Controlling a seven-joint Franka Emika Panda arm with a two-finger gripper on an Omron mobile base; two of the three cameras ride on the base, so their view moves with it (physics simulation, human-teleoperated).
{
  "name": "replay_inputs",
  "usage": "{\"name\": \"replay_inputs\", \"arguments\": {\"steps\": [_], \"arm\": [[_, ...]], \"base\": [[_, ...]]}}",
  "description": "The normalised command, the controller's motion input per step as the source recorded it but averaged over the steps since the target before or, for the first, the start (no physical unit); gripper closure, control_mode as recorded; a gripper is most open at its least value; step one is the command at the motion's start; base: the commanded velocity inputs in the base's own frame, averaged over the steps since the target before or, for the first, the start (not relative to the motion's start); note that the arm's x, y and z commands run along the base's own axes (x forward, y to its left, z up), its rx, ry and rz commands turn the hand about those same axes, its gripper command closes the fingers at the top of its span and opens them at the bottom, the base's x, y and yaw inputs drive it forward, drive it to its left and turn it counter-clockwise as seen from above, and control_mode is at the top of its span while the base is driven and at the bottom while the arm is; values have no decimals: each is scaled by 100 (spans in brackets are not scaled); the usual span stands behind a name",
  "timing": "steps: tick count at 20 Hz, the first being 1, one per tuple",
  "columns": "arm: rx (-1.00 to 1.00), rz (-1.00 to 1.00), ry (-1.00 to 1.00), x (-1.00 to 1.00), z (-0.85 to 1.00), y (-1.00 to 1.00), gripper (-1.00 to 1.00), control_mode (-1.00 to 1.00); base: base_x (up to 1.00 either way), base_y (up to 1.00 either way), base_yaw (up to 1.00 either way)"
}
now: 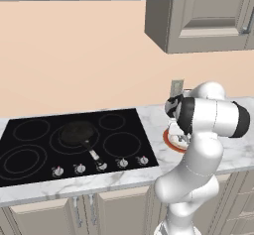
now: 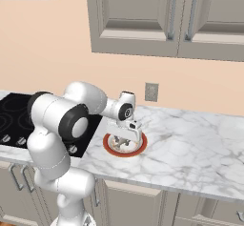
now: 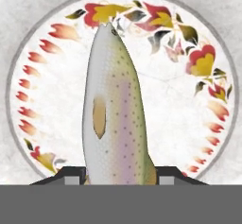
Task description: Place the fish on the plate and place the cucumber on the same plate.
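Bright, even rendered light; sharp throughout, soft faint shadows, no glare.

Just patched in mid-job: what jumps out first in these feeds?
The fish dominates the hand view, clamped in the shut gripper directly over the plate. From the base, the plate sits on the marble counter right of the black cooktop, where a frying pan rests.

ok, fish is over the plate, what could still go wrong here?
1. The gripper is shut on the fish around its middle, but the fish may swing or tumble on release and end up draped over the plate rim.
2. In the right base view the hand sits low over the plate; retracting carelessly could nudge it along the counter.
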Motion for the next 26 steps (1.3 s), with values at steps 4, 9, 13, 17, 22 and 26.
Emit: {"name": "replay_inputs", "arguments": {"steps": [4,9,13,17,22,26], "arm": [[0,0,0,0,0,0,-100,-100],[0,0,-3,-32,8,0,-100,-100],[0,0,-9,-56,31,0,-100,-100],[0,0,-12,-61,51,0,-100,-100],[0,0,-21,-66,54,16,-100,-100],[0,0,-14,-57,71,25,-100,-100]], "base": [[0,0,0],[0,0,0],[0,0,0],[0,0,0],[0,0,0],[0,0,0]]}}
